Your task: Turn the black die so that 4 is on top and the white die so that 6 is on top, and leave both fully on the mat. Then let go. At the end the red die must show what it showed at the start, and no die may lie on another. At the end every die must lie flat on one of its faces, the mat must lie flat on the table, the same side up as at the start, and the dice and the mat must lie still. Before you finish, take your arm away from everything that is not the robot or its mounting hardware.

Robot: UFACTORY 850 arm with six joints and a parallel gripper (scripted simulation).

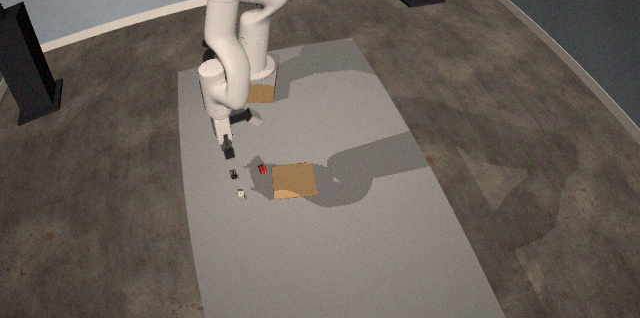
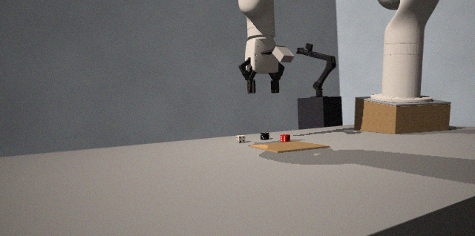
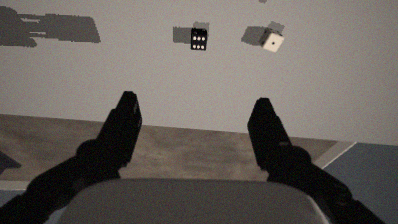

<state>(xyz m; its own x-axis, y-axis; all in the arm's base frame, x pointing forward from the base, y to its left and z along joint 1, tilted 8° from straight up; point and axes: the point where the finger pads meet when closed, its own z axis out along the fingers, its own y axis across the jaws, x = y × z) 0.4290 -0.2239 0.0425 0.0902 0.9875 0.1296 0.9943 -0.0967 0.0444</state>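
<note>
The black die (image 1: pixel 233 174) lies on the grey table left of the tan mat (image 1: pixel 294 180), off the mat. In the wrist view the black die (image 3: pixel 199 39) shows six on top. The white die (image 1: pixel 241 194) lies on the table in front of the black one, also off the mat; in the wrist view the white die (image 3: pixel 273 42) shows one on top. The red die (image 1: pixel 262 169) sits on the table by the mat's far left corner. My gripper (image 2: pixel 263 87) is open and empty, high above the table, near the black die (image 2: pixel 264 136).
The arm's base stands on a tan block (image 2: pixel 402 115) at the table's far end. A dark stand with a small black arm (image 2: pixel 319 111) stands behind the table. Dark pillars (image 1: pixel 25 65) stand on the floor around it.
</note>
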